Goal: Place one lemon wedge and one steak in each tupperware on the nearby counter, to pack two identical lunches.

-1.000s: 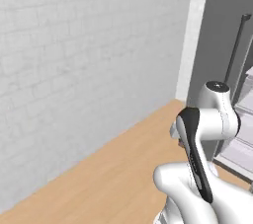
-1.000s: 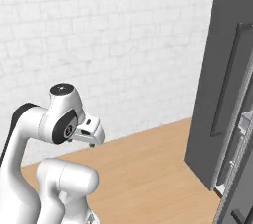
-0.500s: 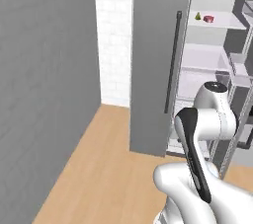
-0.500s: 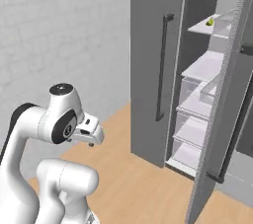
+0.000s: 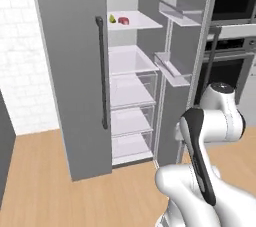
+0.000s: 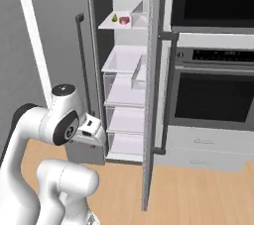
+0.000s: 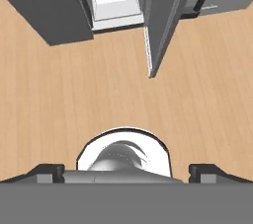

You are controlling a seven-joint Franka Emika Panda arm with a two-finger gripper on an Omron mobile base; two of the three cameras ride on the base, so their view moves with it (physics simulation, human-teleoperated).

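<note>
Base swung to fridge (image 5: 75, 71); steak (image 5: 123, 20), lemon wedge (image 5: 112, 19) far above open gripper (image 7: 126, 171).

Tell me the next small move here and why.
Probably drive the base forward toward the top shelf of the open fridge. A small yellow-green piece, likely the lemon wedge, and a red one, likely the steak, sit there side by side. The gripper is open, holds nothing and points down at the wood floor.
</note>
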